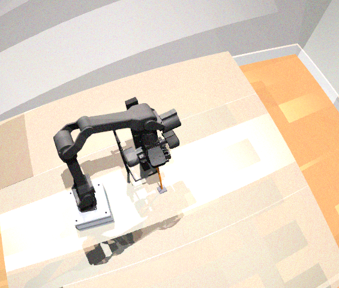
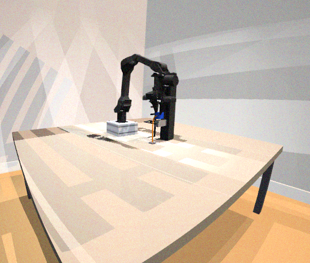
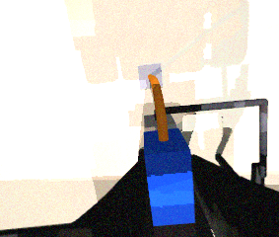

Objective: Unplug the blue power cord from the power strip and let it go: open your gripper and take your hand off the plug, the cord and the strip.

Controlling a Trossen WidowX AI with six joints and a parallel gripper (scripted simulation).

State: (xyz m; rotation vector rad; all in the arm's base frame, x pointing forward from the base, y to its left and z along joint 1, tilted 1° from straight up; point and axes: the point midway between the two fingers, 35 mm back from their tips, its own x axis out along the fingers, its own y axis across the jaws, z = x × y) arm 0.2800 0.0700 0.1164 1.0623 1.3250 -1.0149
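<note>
The blue plug (image 2: 159,115) (image 3: 171,190) sits directly on top of the grey power strip (image 2: 161,123), with no gap visible in the exterior view. My gripper (image 2: 157,112) (image 3: 167,164) is shut on the blue plug from above, one dark finger on either side. The plug's orange cord (image 1: 159,179) (image 2: 152,130) (image 3: 161,114) runs from its front down to a small grey plate (image 1: 162,189) (image 2: 152,142) (image 3: 143,72) on the table. The plug is hidden by my gripper in the top view.
A tall black post (image 2: 167,121) stands right behind the strip, close to my hand. A thin black frame (image 1: 128,177) (image 3: 263,128) juts out beside the plug. My white base block (image 1: 101,213) (image 2: 122,129) stands on the table (image 1: 209,80) (image 2: 106,175).
</note>
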